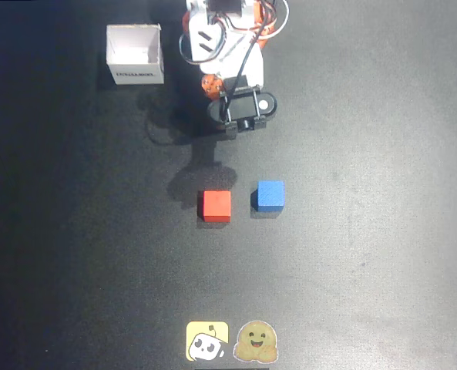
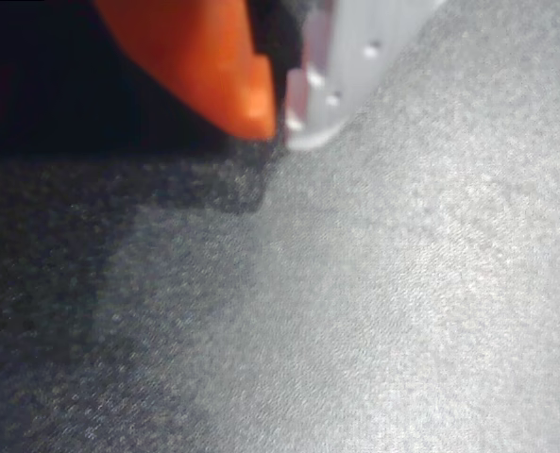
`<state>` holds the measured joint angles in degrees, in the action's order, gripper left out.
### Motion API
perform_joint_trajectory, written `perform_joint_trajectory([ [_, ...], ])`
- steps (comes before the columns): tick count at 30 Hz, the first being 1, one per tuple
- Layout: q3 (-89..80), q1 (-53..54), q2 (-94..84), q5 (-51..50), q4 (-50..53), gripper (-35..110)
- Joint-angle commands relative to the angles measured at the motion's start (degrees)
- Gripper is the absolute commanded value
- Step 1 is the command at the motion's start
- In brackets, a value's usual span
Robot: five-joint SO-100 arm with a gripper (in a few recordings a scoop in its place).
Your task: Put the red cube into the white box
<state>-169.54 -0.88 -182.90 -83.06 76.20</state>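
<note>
The red cube (image 1: 216, 206) rests on the dark mat near the middle of the overhead view. The white box (image 1: 136, 54), open at the top with dark print on its near side, stands at the upper left. My arm (image 1: 240, 73) is folded at the top centre, well behind the cube and to the right of the box. In the wrist view my gripper (image 2: 281, 127) points at bare mat, its orange finger (image 2: 213, 66) and white finger (image 2: 350, 75) meeting at the tips with nothing between them.
A blue cube (image 1: 270, 196) sits just right of the red one, a small gap between them. Two stickers (image 1: 207, 341) (image 1: 257, 341) lie at the front edge. The shadow of my arm and its cables curls on the mat below the box.
</note>
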Motion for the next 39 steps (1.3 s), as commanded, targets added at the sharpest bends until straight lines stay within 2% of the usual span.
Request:
perform_joint_trajectory([
  [1, 0.3, 0.5, -0.3, -0.4, 0.1, 0],
  [39, 0.3, -0.8, -0.3, -0.2, 0.1, 0],
])
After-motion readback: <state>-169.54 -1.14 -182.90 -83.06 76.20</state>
